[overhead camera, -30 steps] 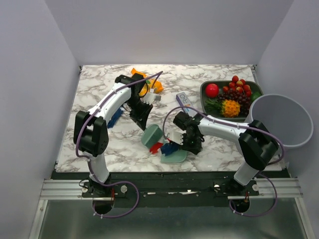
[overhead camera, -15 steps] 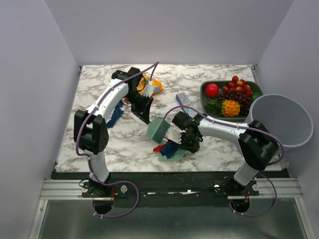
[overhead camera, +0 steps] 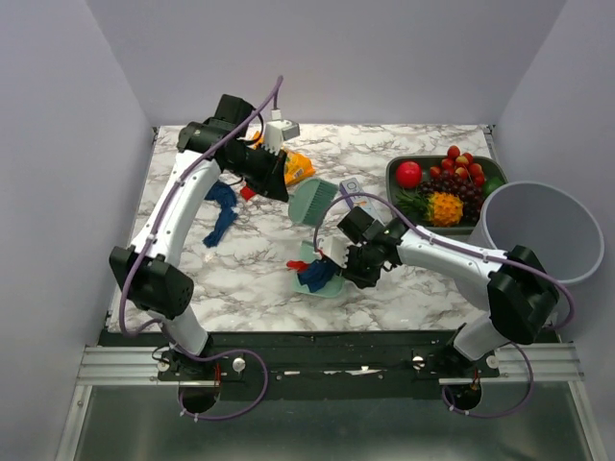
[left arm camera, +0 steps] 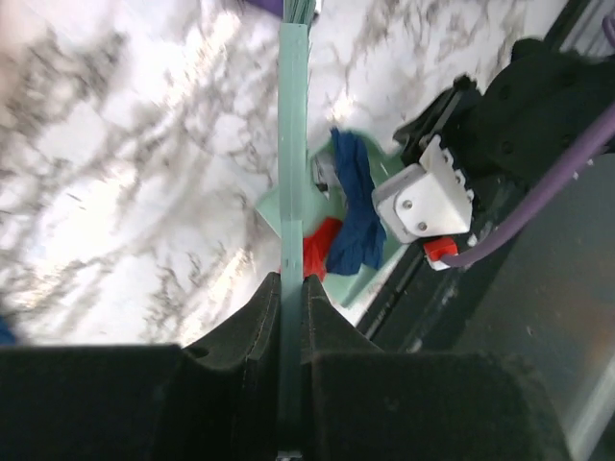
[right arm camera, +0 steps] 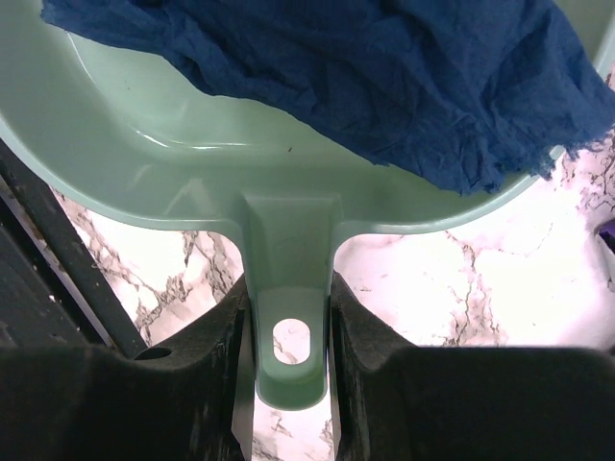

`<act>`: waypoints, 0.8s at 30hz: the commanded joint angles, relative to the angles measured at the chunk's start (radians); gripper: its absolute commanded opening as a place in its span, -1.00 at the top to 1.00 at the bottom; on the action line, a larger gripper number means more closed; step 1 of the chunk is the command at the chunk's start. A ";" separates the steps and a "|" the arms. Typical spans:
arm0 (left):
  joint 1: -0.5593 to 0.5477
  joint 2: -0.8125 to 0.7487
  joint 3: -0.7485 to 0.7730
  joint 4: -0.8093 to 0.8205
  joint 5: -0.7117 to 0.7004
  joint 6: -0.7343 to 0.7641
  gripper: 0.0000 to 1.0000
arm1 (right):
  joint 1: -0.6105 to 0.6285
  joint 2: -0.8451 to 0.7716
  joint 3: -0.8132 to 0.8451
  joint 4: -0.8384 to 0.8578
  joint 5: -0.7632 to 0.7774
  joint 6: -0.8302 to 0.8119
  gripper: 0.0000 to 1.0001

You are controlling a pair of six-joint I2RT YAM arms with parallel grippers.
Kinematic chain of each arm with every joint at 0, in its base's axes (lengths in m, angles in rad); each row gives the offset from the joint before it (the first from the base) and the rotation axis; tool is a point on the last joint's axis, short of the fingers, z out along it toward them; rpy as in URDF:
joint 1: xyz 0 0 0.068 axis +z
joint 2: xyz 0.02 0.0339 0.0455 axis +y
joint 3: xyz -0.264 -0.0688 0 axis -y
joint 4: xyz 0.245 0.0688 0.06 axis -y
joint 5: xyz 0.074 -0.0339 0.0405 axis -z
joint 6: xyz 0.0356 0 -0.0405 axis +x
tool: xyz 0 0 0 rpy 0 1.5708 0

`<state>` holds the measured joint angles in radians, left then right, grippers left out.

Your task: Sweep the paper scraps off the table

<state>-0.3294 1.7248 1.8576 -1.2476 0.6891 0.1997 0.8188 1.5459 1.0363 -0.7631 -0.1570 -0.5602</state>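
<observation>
My left tool (overhead camera: 285,185) pinches the brush (overhead camera: 309,202) above the counter (overhead camera: 192,279); my right tool (overhead camera: 354,263) clamps the dustpan (overhead camera: 332,287) handle. The loose paper scraps (overhead camera: 223,215) lie left of the brush, nearer the left arm.

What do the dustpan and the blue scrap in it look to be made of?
Dustpan: likely moulded plastic, pale green, glossy; highlights and a hang hole in the handle. Blue scrap: looks like crinkled paper or tissue, matte, ragged edges.
</observation>
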 commanded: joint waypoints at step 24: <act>0.125 -0.343 -0.577 0.683 -0.369 -0.313 1.00 | -0.085 -0.262 0.445 -0.146 0.043 0.220 0.99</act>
<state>-0.2192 1.3827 1.3125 -0.7246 0.3176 -0.0105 0.7681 1.3231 1.4090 -0.8421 -0.1509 -0.4129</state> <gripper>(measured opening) 0.161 0.352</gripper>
